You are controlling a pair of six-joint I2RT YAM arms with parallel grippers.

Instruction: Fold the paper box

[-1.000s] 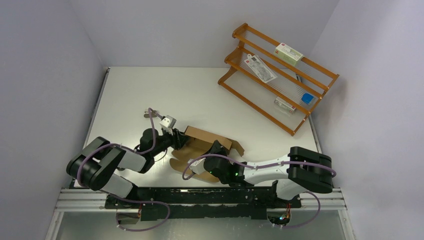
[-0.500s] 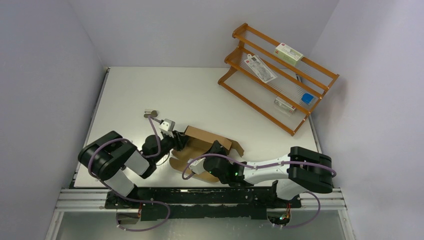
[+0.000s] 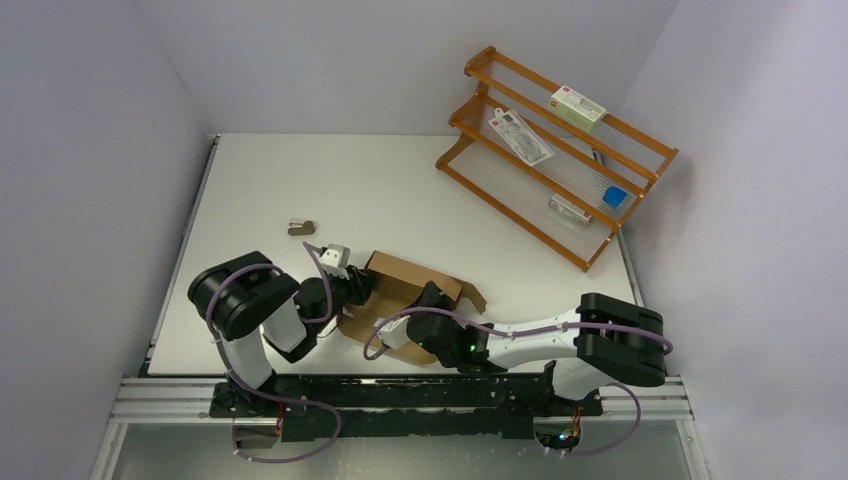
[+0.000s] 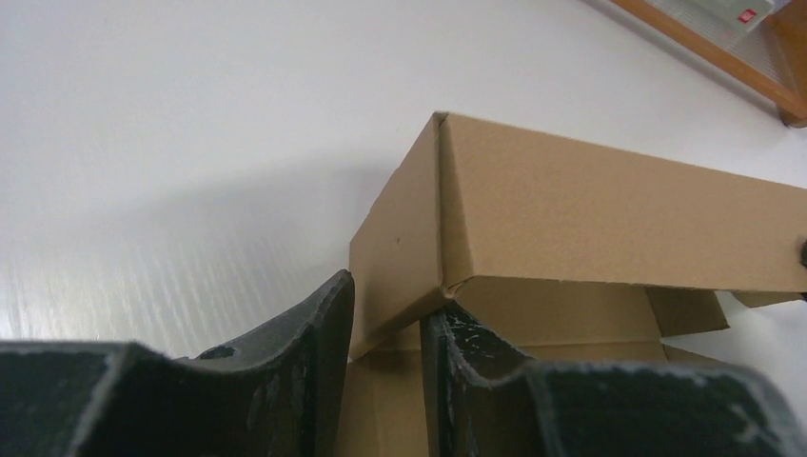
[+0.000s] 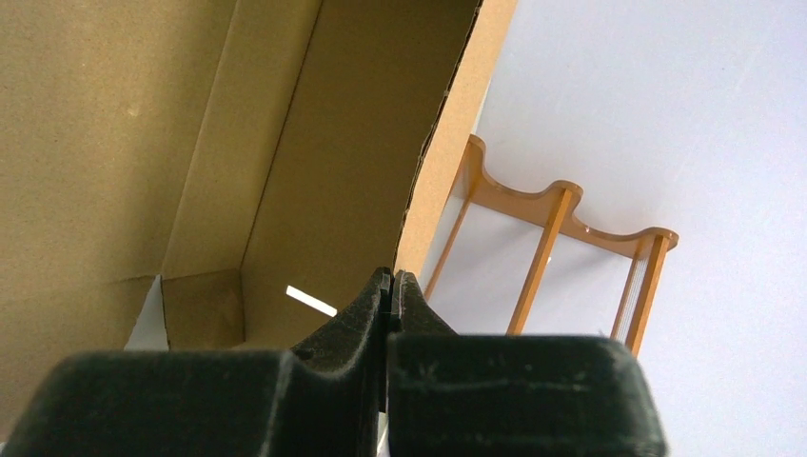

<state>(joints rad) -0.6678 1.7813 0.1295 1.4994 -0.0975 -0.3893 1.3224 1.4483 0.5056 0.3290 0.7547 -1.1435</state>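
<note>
Here, your left fingers (image 4: 319,343) straddle the paper box (image 4: 609,219) at its 9 o'clock wall, pinch unclear; right fingers (image 5: 362,314) clenched.

1. Overhead view: bright, even light from above. The white matte table (image 3: 400,190) carries soft shadows under the arms and beneath the orange wooden rack (image 3: 480,190).
2. Left wrist view: the plain brown cardboard box (image 4: 571,209) is sharp, with grey shadow to its left.
3. Right wrist view: dim cardboard interior against a bright wall.
</note>
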